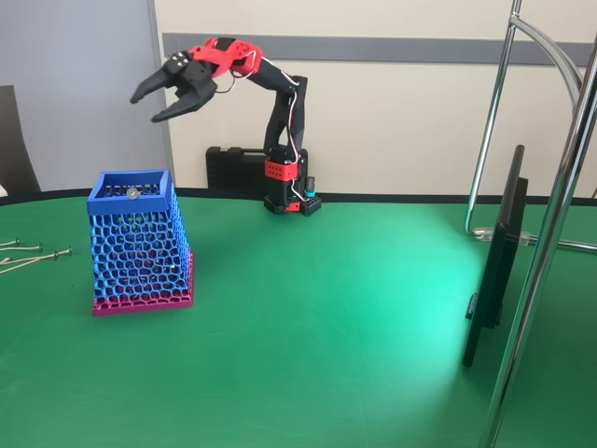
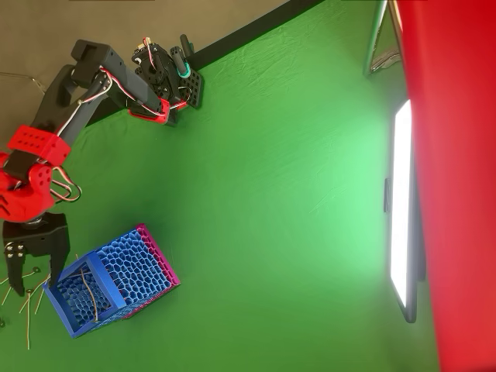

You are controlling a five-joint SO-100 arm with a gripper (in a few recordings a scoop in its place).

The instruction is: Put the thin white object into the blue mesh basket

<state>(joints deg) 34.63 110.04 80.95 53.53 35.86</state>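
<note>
The gripper (image 1: 160,97) hangs wide and empty at upper left above the blue mesh basket (image 1: 140,245); the thin white object (image 2: 93,297) already lies inside; dropping low could tip the basket.

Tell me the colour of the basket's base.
Magenta-pink, under the blue mesh basket; clearest in the fixed view.

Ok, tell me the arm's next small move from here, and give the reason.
Probably pull the arm back toward its base and stop. The thin white object already lies inside the blue mesh basket, its small round head showing at the rim in the fixed view. The gripper hangs open and empty above the basket, so nothing seems left to carry; the long screws on the cloth stay out of it.
</note>
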